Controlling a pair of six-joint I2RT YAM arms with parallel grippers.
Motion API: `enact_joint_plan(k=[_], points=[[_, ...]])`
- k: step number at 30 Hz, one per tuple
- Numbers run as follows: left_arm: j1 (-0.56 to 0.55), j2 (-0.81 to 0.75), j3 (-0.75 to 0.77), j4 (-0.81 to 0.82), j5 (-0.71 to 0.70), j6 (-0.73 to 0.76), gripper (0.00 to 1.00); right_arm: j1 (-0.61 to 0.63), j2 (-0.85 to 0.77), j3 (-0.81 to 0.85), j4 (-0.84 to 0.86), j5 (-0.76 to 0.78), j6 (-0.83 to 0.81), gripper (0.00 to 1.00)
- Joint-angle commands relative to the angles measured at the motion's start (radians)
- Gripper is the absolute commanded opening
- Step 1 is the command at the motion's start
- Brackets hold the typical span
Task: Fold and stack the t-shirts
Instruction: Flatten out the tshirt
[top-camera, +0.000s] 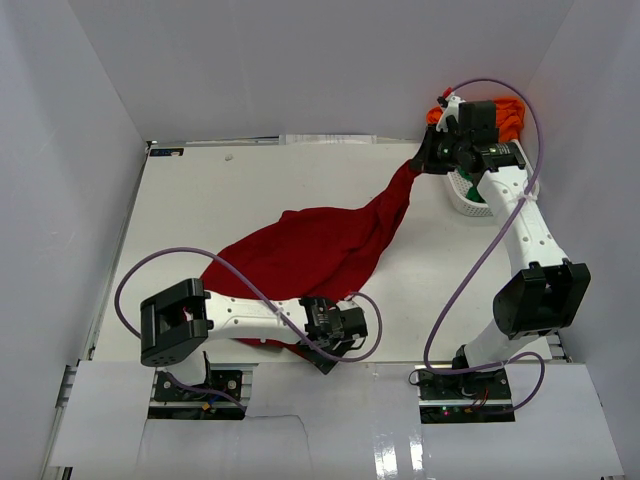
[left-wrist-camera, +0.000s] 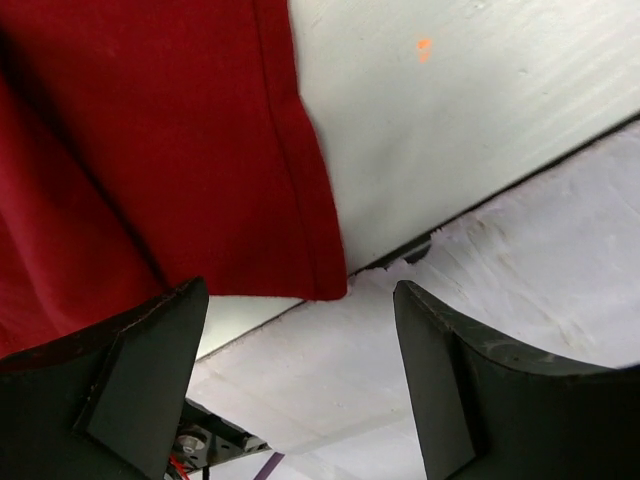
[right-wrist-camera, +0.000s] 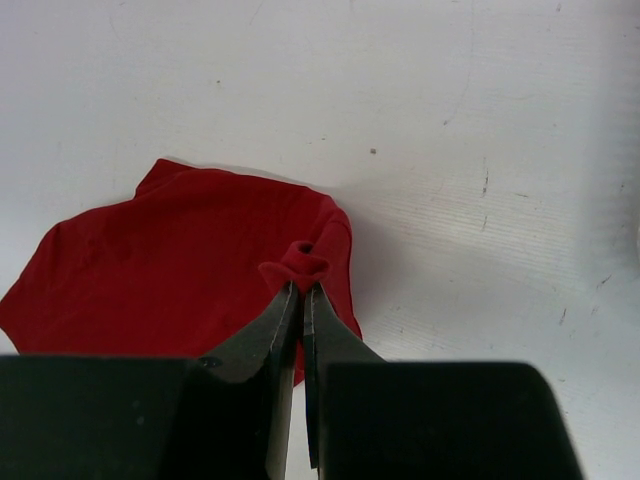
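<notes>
The dark red t-shirt (top-camera: 320, 250) lies spread on the table's middle, one end stretched up toward the far right. My right gripper (top-camera: 428, 158) is shut on a pinched fold of that end, which shows at its fingertips in the right wrist view (right-wrist-camera: 308, 262). My left gripper (top-camera: 335, 345) is open at the table's near edge, just past the shirt's near hem. In the left wrist view the hem corner (left-wrist-camera: 318, 270) hangs ahead of the open gripper (left-wrist-camera: 300, 375), not between the fingers. Orange fabric (top-camera: 508, 112) and a bit of green fabric (top-camera: 478, 210) sit in the basket.
The white lattice basket (top-camera: 462, 203) stands at the far right under my right arm. White walls enclose the table (top-camera: 220, 200) on three sides. The table's near edge (left-wrist-camera: 470, 215) and a white ledge below it show in the left wrist view.
</notes>
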Motion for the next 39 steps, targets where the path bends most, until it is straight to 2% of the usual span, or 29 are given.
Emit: enact_joint_plan(k=[1,5,14,17,21,23,25,26,30,33,36,39], points=[[0.013,0.010,-0.021,0.044,-0.006,-0.009,0.86,-0.002,-0.044,-0.010,0.046,-0.010,-0.002,0.08],[0.059,-0.007,-0.047,0.098,0.037,0.011,0.81,-0.002,-0.055,-0.016,0.047,-0.013,-0.003,0.08],[0.085,0.025,-0.059,0.130,0.083,0.049,0.71,-0.002,-0.064,-0.029,0.049,-0.019,-0.005,0.08],[0.106,0.031,-0.071,0.150,0.126,0.060,0.65,-0.002,-0.070,-0.033,0.049,-0.020,-0.006,0.08],[0.111,0.035,-0.074,0.156,0.157,0.070,0.52,-0.002,-0.076,-0.032,0.046,-0.028,-0.008,0.08],[0.117,0.036,-0.074,0.158,0.172,0.069,0.37,-0.002,-0.082,-0.033,0.042,-0.033,-0.008,0.08],[0.128,0.029,-0.074,0.153,0.175,0.064,0.04,-0.002,-0.085,-0.030,0.038,-0.040,-0.010,0.08],[0.131,0.024,-0.074,0.153,0.178,0.061,0.00,-0.002,-0.087,-0.030,0.033,-0.042,-0.011,0.08],[0.142,-0.025,-0.044,0.115,0.172,0.047,0.00,-0.002,-0.085,-0.007,0.016,-0.042,-0.013,0.08],[0.160,-0.103,0.043,0.055,0.201,0.046,0.00,-0.002,-0.056,0.051,-0.019,-0.042,-0.017,0.08],[0.224,-0.224,0.172,0.012,0.320,0.066,0.00,-0.002,-0.012,0.146,-0.063,-0.039,-0.016,0.08],[0.382,-0.315,0.324,-0.060,0.416,0.109,0.00,-0.002,0.037,0.270,-0.105,-0.049,0.000,0.08]])
